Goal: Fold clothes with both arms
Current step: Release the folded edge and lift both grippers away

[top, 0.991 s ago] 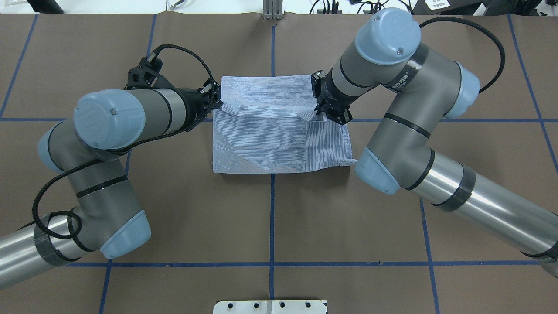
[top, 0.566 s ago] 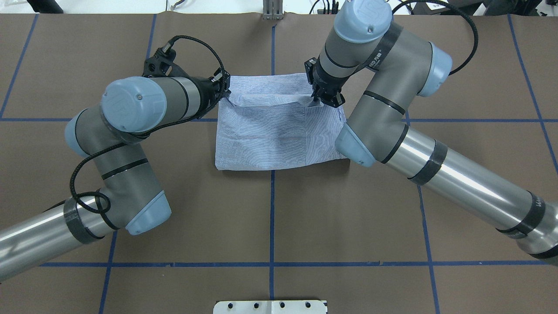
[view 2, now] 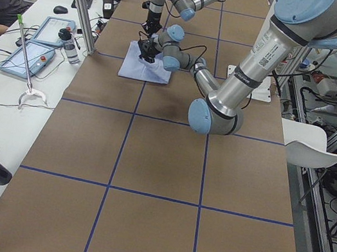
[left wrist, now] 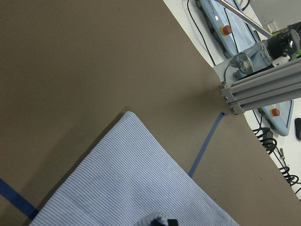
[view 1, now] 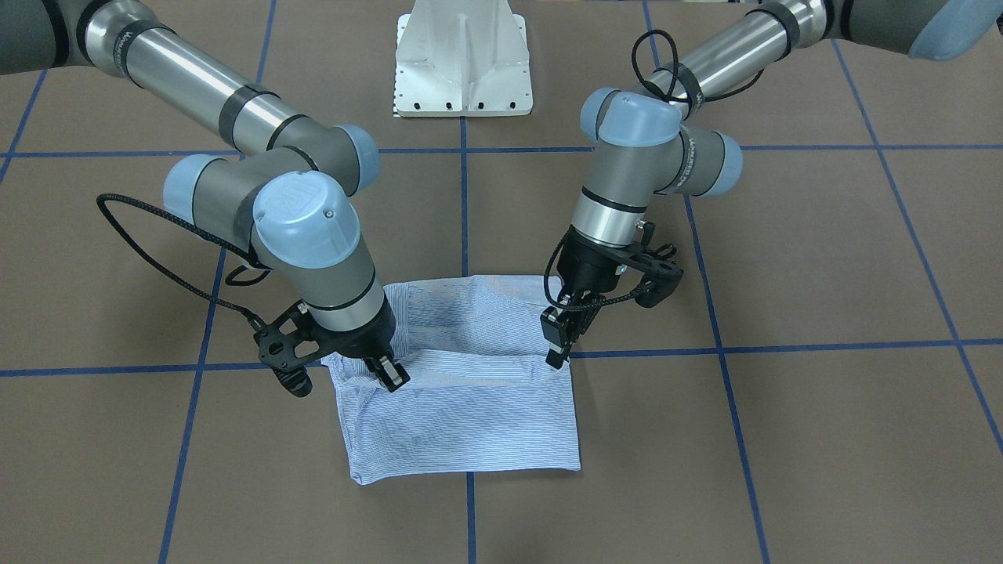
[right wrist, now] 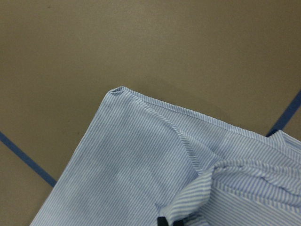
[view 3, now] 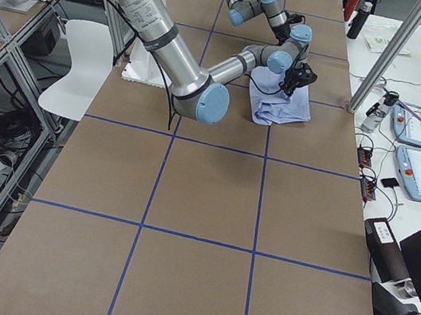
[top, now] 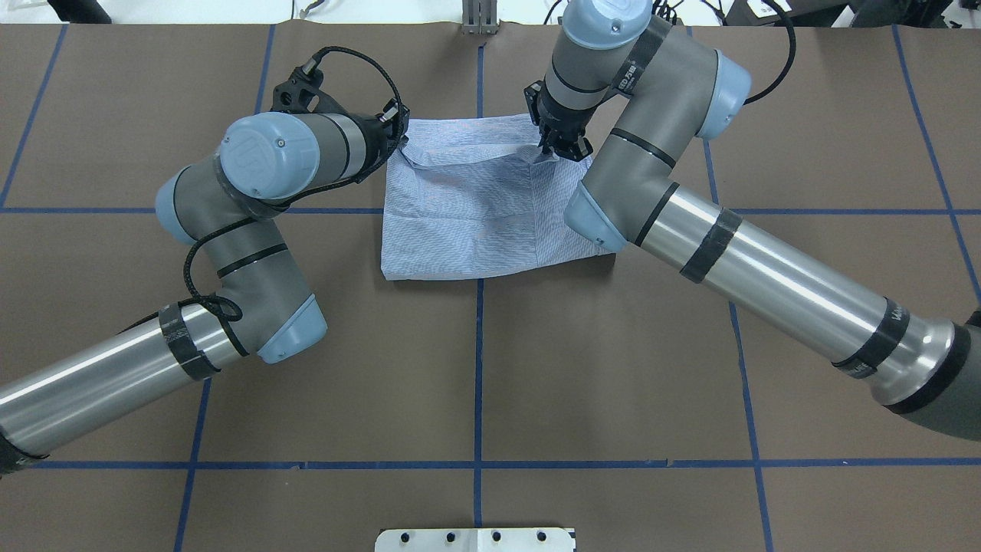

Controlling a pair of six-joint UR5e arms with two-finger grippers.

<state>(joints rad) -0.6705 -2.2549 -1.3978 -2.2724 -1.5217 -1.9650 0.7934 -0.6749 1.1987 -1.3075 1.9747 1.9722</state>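
Overhead exterior view: my left tool (top: 397, 144) and right tool (top: 557, 149) are each pinched tight on a corner of a raised flap of the striped shirt (top: 475, 222). The shirt lies as a compact rectangle on the far half of the brown desk (top: 475, 368), across the centre tape line. Sleeves and collar are out of sight, so I judge the side folds done. The held flap stands over the far part of the bundle, short of its far edge. What seems left is to lay that flap flat, let go of both corners and pull my arms clear.
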